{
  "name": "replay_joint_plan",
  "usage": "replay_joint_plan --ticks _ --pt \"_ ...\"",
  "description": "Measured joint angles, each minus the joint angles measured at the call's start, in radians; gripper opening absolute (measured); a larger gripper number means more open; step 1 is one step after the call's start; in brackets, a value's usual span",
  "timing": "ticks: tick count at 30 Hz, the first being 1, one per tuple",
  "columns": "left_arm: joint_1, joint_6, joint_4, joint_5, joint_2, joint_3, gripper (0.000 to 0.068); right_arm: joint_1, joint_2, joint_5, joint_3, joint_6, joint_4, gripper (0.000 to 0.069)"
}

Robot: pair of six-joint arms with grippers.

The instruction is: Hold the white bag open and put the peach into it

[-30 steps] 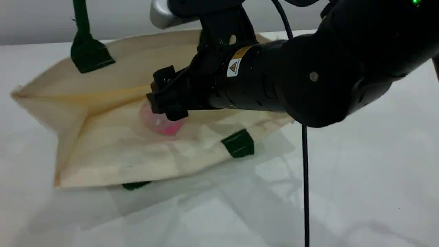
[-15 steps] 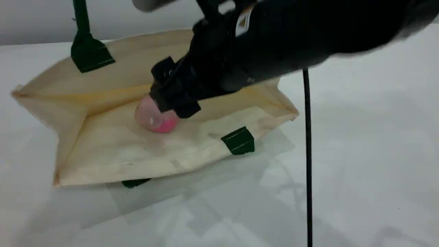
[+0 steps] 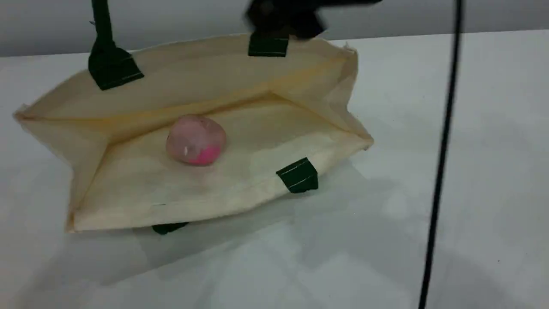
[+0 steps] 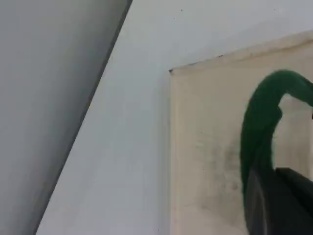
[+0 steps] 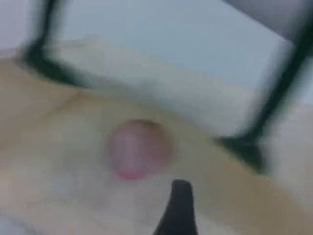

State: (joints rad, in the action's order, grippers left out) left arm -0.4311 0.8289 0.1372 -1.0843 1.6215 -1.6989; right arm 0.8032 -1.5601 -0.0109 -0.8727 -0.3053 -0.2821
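The small round dusty-pink peach [image 3: 195,139] lies inside the cream-white fabric bag [image 3: 171,197], whose green rope handle [image 4: 261,127] the left gripper [image 4: 279,205] clamps, while the right gripper [image 5: 178,210], jaws spread, holds nothing.

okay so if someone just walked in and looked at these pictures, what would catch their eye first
Most likely the peach, a pink ball lying alone on the lower inside panel of the white bag, which gapes open on its side across the pale table. Next, the dark green rope handle rising taut from the bag's upper edge at far left, with the left gripper shut on it in the left wrist view.
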Motion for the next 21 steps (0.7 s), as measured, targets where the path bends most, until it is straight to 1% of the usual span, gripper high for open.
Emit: replay_joint_plan --ticks 2,6,8,10,12,13,15,18,21 --pt "0.0 0.0 0.002 0.002 0.0 0.0 0.0035 -0.076 0.004 0.0 -0.001 0.0 0.0 0.0579" --pt "0.0 0.0 0.004 0.039 0.0 0.0 0.0037 -0.219 0.004 0.011 -0.002 0.0 0.0 0.0579" --pt "0.0 0.0 0.005 0.049 0.0 0.0 0.0042 -0.276 0.004 0.011 -0.002 0.0 0.0 0.0579" --pt "0.0 0.0 0.023 0.049 0.0 0.0 0.0056 -0.32 0.004 0.011 -0.002 -0.008 0.0 0.0579" --pt "0.0 0.0 0.029 0.051 0.0 0.0 0.0086 -0.349 0.004 0.011 -0.002 -0.019 0.0 0.0579" --pt "0.0 0.0 0.029 0.051 0.0 0.0 0.0106 -0.356 0.004 0.011 -0.002 -0.019 0.0 0.0579" --pt "0.0 0.0 0.028 0.046 0.0 0.0 0.0171 -0.357 0.004 0.011 -0.002 -0.019 0.0 0.0579" --pt "0.0 0.0 0.036 0.043 0.0 0.0 0.0298 -0.357 0.004 0.046 -0.002 -0.019 0.0 0.0579" --pt "0.0 0.0 0.056 0.046 0.0 0.0 0.0422 -0.357 0.004 0.053 -0.002 -0.019 0.0 0.0579"
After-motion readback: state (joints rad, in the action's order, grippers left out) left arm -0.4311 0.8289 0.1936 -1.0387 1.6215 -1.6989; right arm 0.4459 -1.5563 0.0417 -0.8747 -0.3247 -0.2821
